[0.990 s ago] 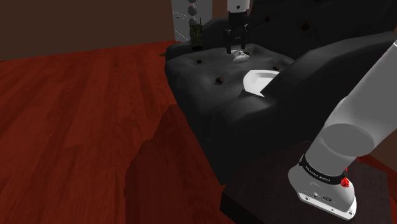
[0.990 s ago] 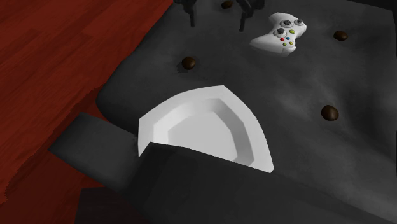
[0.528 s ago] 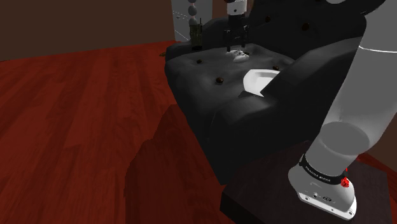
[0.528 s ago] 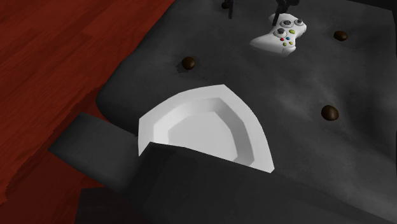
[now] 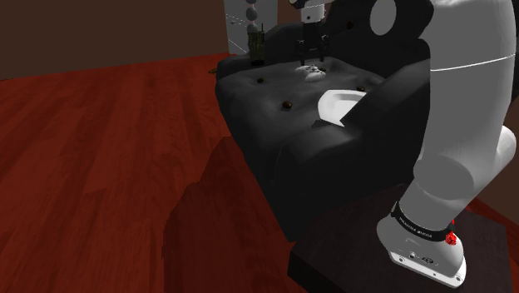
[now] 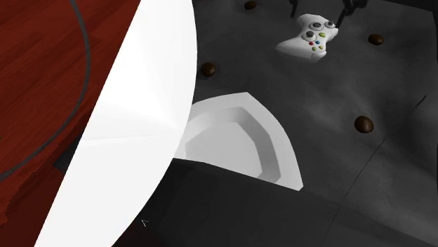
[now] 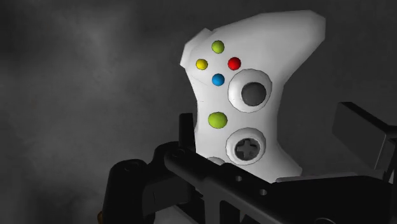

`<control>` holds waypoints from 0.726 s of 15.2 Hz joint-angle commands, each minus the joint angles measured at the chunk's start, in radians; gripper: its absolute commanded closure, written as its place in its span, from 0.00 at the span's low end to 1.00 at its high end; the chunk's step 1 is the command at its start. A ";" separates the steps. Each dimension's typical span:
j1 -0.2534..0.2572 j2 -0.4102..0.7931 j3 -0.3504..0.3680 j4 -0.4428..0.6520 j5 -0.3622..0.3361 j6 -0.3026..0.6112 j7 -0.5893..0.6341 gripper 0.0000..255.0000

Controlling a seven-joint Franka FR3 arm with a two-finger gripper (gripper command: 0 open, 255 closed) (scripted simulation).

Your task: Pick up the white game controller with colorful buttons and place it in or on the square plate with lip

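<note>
The white game controller with green, red, blue and yellow buttons lies flat on a dark tufted cushion. My gripper hangs right over it, open, one black finger on each side. In the wrist view the controller sits between the fingers, which stand apart from its sides. In the shoulder view the gripper stands just above the controller. The square white plate with a lip rests nearer on the same cushion, one corner hidden under a dark fold. The plate holds nothing.
Brown tufting buttons dot the cushion. My white arm link blocks the second exterior view's left. Red wooden floor spreads to the shoulder view's left. A small dark upright object stands at the seat's far corner.
The gripper has shifted toward the second exterior view's right until it straddles the controller. The arm swung, and its white link now covers that view's left. The fingers stayed open.
</note>
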 commanded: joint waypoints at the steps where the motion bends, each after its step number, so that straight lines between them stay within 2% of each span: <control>1: -0.016 0.039 -0.004 0.038 0.010 -0.003 0.000 0.00; 7: -0.010 0.020 -0.004 -0.071 0.005 0.088 0.001 0.00; 11: -0.009 0.019 -0.004 -0.081 0.005 0.097 0.001 0.00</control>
